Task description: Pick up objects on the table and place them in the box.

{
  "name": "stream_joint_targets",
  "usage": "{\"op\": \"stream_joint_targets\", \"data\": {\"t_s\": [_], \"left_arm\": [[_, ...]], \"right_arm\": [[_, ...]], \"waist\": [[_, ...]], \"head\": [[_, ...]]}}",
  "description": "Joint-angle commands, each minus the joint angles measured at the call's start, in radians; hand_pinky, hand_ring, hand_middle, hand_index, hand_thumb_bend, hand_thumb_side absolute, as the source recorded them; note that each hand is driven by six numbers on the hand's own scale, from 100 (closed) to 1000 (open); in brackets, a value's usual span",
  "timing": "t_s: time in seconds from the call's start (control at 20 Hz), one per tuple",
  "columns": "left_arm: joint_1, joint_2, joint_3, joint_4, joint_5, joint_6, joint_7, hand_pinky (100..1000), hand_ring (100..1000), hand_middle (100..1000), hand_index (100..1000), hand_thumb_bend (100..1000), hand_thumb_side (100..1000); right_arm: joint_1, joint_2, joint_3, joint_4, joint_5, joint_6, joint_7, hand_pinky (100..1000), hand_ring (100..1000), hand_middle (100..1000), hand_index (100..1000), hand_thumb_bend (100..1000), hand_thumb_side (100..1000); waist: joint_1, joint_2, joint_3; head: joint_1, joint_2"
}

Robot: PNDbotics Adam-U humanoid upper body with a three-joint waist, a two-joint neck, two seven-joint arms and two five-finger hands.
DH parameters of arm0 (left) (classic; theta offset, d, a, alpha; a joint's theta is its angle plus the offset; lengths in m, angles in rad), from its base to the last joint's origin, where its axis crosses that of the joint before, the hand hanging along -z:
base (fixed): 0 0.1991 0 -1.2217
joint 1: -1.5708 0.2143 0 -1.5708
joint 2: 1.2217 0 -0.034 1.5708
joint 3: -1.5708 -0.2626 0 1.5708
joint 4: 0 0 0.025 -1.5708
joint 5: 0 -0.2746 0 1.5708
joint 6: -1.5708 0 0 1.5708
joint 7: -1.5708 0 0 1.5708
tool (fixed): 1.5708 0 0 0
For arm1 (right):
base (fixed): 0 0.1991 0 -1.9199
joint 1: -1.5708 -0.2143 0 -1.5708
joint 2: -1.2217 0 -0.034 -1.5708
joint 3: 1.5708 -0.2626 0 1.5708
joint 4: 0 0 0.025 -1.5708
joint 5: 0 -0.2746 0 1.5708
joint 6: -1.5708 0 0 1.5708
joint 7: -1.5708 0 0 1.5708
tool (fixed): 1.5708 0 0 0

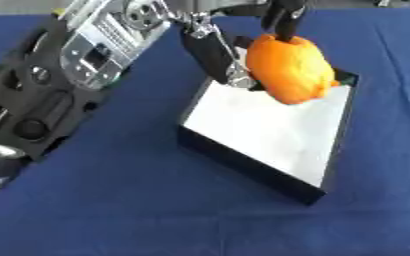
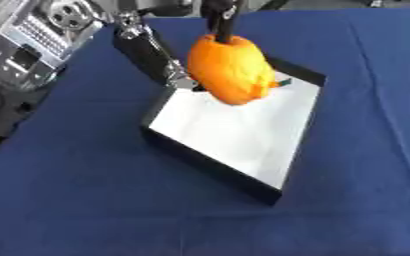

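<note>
Orange fruit hangs over the box, pinched by the left robot hand; forearm fuller in left eye view.

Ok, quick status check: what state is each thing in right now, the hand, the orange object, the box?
left hand: over the box's far left corner, fingers pinching the orange object
orange object: held in the air above the box, not yet released
box: black walls, open top, white floor, nothing lying inside that I can see
blue cloth: spread flat under the box
right hand: not in view
</note>
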Motion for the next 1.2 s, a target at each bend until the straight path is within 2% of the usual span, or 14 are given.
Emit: {"op": "stream_joint_targets", "data": {"t_s": [0.05, 0.1, 0.15, 0.2, 0.7, 0.95, 1.05, 1.2], "left_arm": [[-0.006, -0.02, 0.032, 0.061, -0.067, -0.009, 0.041, 500, 475, 465, 477, 425, 100], [-0.003, -0.028, 0.036, 0.088, -0.09, -0.015, 0.055, 499, 475, 465, 478, 419, 100], [0.0, -0.036, 0.04, 0.117, -0.111, -0.023, 0.068, 499, 475, 464, 479, 451, 100], [0.003, -0.043, 0.043, 0.144, -0.129, -0.032, 0.079, 499, 475, 465, 479, 406, 100], [0.032, -0.146, 0.092, 0.327, -0.264, -0.097, 0.187, 486, 468, 457, 467, 332, 100], [0.033, -0.182, 0.096, 0.36, -0.306, -0.117, 0.222, 487, 468, 456, 467, 328, 100], [0.032, -0.187, 0.097, 0.364, -0.312, -0.121, 0.233, 490, 470, 460, 472, 346, 100], [0.03, -0.188, 0.097, 0.365, -0.318, -0.12, 0.244, 504, 480, 475, 492, 326, 100]], "right_arm": [[-0.016, -0.035, -0.002, -0.005, 0.001, -0.003, 0.006, 964, 867, 829, 829, 100, 522], [-0.016, -0.035, -0.002, -0.005, 0.001, -0.004, 0.008, 964, 868, 829, 829, 100, 521], [-0.015, -0.035, -0.001, -0.004, 0.001, -0.004, 0.009, 964, 868, 829, 830, 100, 508], [-0.015, -0.035, -0.001, -0.004, 0.002, -0.004, 0.009, 964, 868, 829, 830, 100, 520], [-0.023, -0.022, 0.006, 0.0, 0.002, -0.005, 0.021, 966, 869, 829, 830, 100, 516], [-0.022, -0.017, 0.011, 0.005, 0.005, -0.003, 0.028, 967, 870, 829, 830, 100, 513], [-0.019, -0.016, 0.013, 0.008, 0.008, -0.003, 0.031, 968, 870, 829, 830, 100, 513], [-0.016, -0.016, 0.014, 0.012, 0.01, -0.002, 0.033, 968, 870, 830, 830, 100, 513]], "waist": [[-0.003, -0.013, -0.003], [-0.004, -0.012, -0.004], [-0.004, -0.011, -0.004], [-0.004, -0.009, -0.005], [-0.01, 0.007, -0.019], [-0.007, 0.011, -0.025], [-0.004, 0.012, -0.027], [-0.001, 0.012, -0.029]], "head": [[-0.004, -0.001], [-0.003, -0.001], [-0.003, -0.001], [-0.002, -0.001], [0.009, -0.001], [0.01, -0.001], [0.01, -0.001], [0.01, -0.001]]}}
